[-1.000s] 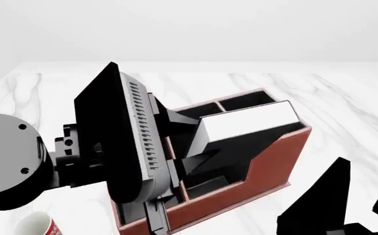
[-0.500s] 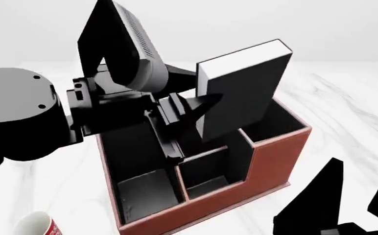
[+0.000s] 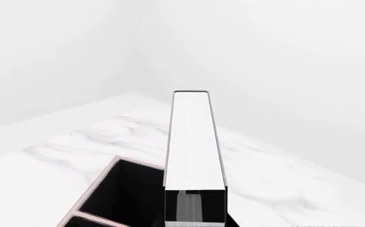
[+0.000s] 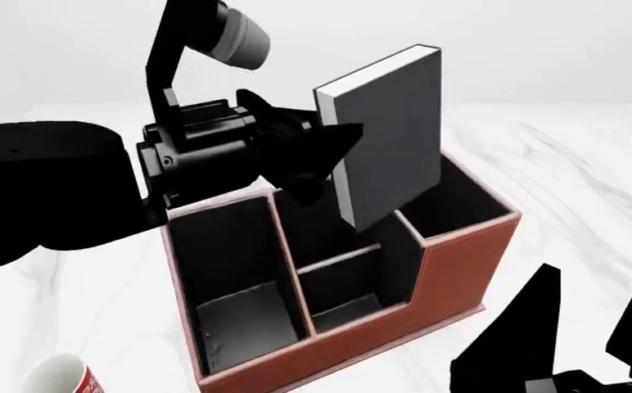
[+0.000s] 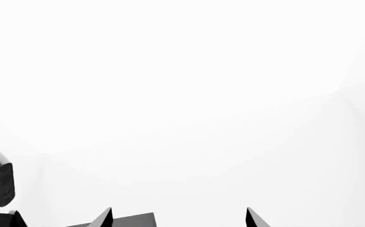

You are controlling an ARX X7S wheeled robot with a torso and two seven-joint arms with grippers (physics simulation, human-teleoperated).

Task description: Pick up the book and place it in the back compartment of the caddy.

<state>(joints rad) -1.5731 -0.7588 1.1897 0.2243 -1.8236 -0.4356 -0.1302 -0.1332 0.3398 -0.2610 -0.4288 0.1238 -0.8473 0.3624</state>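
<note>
My left gripper [image 4: 332, 160] is shut on the book [image 4: 387, 135] and holds it upright, slightly tilted, above the caddy [image 4: 453, 270]. The book's lower corner hangs just over the back compartment [image 4: 318, 233], behind the low cross divider [image 4: 338, 260]. In the left wrist view the book's white page edge [image 3: 194, 142] runs away from the camera above a caddy cell [image 3: 122, 194]; the fingers are hidden there. My right gripper [image 4: 578, 348] is open and empty, low at the front right, and its fingertips [image 5: 107, 216] frame blank white background.
A red-and-white mug [image 4: 60, 377] stands at the front left of the white marble table [image 4: 578, 180]. The caddy's tall end cell [image 4: 458, 201] is on the right and its long narrow cell [image 4: 234, 274] on the left.
The left arm has swung the book from leaning over the caddy to standing upright above the middle section, and has turned its wrist. The right gripper has barely moved.
</note>
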